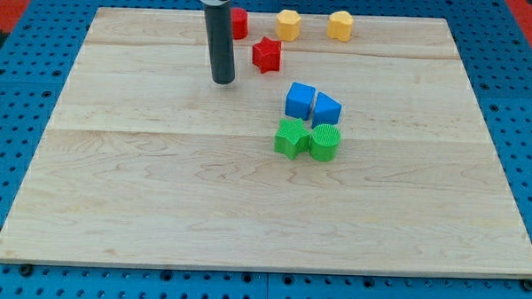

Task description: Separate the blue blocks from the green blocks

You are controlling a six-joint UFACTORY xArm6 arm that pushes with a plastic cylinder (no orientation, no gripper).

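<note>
While the two blue blocks [313,104] sit touching the two green blocks [307,139] near the table's [157,208] centre, the rod's tip [222,80], clawless and holding nothing, waits at ten o'clock, seemingly poised to wedge them apart.

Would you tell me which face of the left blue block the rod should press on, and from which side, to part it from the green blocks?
I'd press my tip on the lower face of the left blue block, coming from the view's bottom-left. That face borders the green star block, so pushing toward the view's top moves it away. The gap looks tight; a side push from the left would also shove the right blue block.
</note>
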